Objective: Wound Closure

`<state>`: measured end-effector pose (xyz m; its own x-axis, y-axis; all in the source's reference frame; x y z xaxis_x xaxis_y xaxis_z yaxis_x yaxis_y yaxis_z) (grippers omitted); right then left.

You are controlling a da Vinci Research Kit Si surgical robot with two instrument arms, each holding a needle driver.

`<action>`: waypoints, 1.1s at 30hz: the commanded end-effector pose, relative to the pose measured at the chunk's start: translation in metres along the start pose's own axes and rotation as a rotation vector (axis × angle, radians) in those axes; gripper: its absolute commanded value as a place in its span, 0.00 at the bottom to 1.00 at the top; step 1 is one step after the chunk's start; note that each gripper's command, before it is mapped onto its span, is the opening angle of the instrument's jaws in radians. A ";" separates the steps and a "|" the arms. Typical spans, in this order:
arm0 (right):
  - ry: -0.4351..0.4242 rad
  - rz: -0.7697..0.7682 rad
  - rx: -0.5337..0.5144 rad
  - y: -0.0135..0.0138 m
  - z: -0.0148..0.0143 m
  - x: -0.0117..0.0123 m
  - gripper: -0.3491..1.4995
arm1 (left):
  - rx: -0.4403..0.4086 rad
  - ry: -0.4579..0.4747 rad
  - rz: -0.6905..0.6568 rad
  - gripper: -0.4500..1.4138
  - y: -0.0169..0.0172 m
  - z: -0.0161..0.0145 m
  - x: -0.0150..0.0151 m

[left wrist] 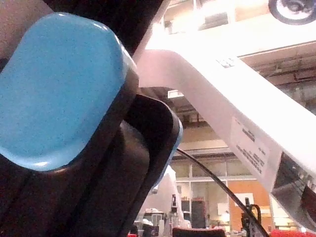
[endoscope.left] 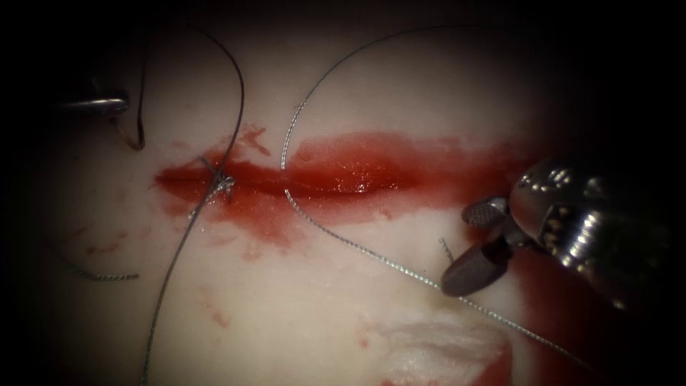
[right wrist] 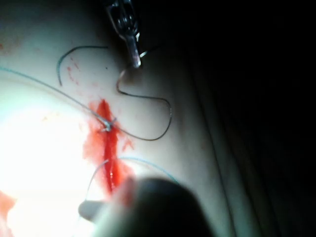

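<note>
A: At nine to ten o'clock of the endoscope view, up by the edge, the left tool (endoscope.left: pixel 96 106) is clamped on the needle (endoscope.left: pixel 132 136), which hangs clear of the tissue (endoscope.left: pixel 300 300).

B: And the right tool (endoscope.left: pixel 480 246)?

A: At four o'clock, jaws parted, holding nothing, with thread (endoscope.left: pixel 371 254) running just under them.

B: The cut (endoscope.left: pixel 336 171)?

A: Across the centre, wet with red fluid (endoscope.left: pixel 371 161); one knot (endoscope.left: pixel 221 184) sits toward its nine o'clock end.

B: How would the needle handle?

A: Stiff, light and slick, I'd judge; best gripped on the body, away from the point. The thread looks limp and easily frayed, the tissue soft.
</note>
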<state>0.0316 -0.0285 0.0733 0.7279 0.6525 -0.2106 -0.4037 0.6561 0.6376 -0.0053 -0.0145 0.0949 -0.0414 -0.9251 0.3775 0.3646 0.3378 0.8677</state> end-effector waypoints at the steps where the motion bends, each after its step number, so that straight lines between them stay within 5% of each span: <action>1: 0.038 0.023 -0.008 0.0004 0.0012 0.0033 0.53 | 0.002 -0.005 0.005 0.00 -0.0001 0.0006 -0.0012; 5: 0.123 0.103 -0.069 0.0003 0.0052 0.0054 0.44 | 0.003 -0.005 0.005 0.00 -0.0001 0.0006 -0.0012; 7: 0.162 0.136 -0.097 0.0002 0.0071 0.0058 0.54 | 0.003 -0.005 0.005 0.00 -0.0002 0.0006 -0.0012; 12: 0.223 0.219 -0.072 0.0004 0.0113 0.0059 0.54 | 0.003 -0.005 0.005 0.00 -0.0002 0.0006 -0.0012; 17: 0.258 0.248 -0.117 0.0012 0.0132 0.0048 0.60 | 0.003 -0.005 0.005 0.00 -0.0002 0.0006 -0.0012; 24: 0.210 0.271 -0.116 0.0023 0.0141 0.0039 0.51 | 0.003 -0.005 0.004 0.00 -0.0003 0.0006 -0.0012; 26: 0.175 0.262 -0.138 0.0024 0.0143 0.0034 0.28 | 0.003 -0.005 0.004 0.00 -0.0003 0.0006 -0.0012; 27: 0.170 0.247 -0.140 0.0024 0.0145 0.0032 0.06 | 0.003 -0.005 0.004 0.00 -0.0003 0.0007 -0.0012; 28: 0.156 0.219 -0.138 0.0024 0.0145 0.0029 0.00 | 0.003 -0.005 0.004 0.00 -0.0003 0.0007 -0.0012; 33: 0.116 0.180 -0.088 0.0021 0.0141 0.0017 0.00 | 0.003 -0.005 0.004 0.00 -0.0003 0.0007 -0.0012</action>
<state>0.0391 -0.0323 0.0848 0.5750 0.7981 -0.1801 -0.5731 0.5500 0.6075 -0.0055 -0.0146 0.0948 -0.0408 -0.9254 0.3768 0.3636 0.3375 0.8683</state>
